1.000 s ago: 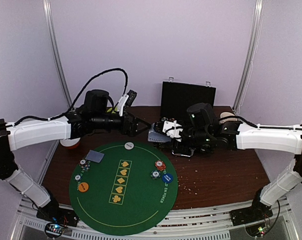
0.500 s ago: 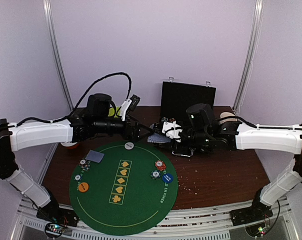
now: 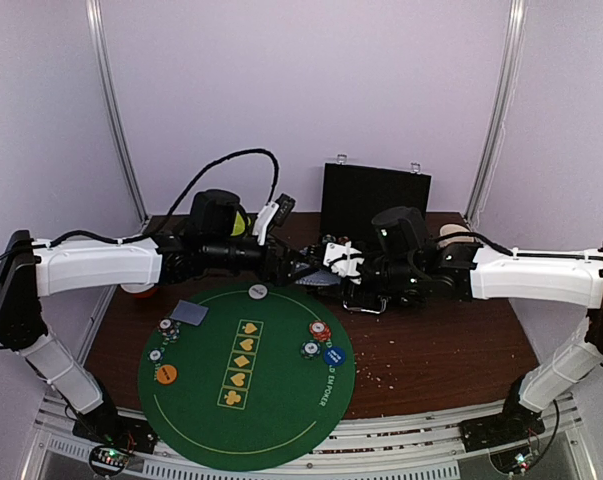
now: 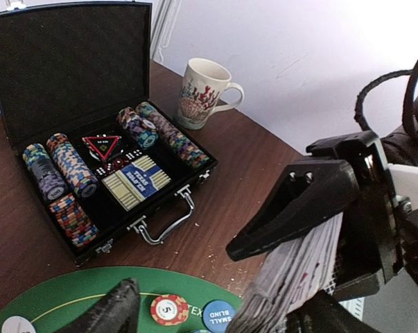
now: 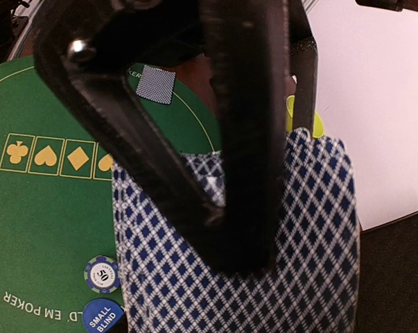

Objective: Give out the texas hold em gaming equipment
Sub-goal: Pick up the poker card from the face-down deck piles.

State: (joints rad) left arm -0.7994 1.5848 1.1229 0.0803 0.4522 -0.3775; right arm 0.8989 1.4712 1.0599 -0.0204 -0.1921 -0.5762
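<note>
My right gripper (image 3: pixel 331 272) is shut on a deck of blue-diamond-backed playing cards (image 3: pixel 315 276), held above the far edge of the green poker mat (image 3: pixel 281 420). The deck (image 5: pixel 264 291) fills the lower middle of the right wrist view. My left gripper (image 3: pixel 297 268) stands open at the deck's (image 4: pixel 299 267) free end, fingers wide apart on either side. One card (image 3: pixel 189 312) lies face down at the mat's left. Poker chips (image 3: pixel 320 330) and a blue small-blind disc (image 3: pixel 332 355) sit on the mat's right. More chips (image 3: pixel 168 327) and an orange disc (image 3: pixel 166 374) sit at its left, a white disc (image 3: pixel 258 291) at its far edge.
An open black case (image 4: pixel 91 173) holding chip stacks, dice and a card box stands behind the mat, lid (image 3: pixel 373 200) upright. A patterned mug (image 4: pixel 202 94) is beside the case. A lime-green bowl (image 3: pixel 234 222) sits behind the left arm.
My left arm has swung right until its open fingers reach the deck, and they have narrowed slightly. The right arm and deck have stayed put.
</note>
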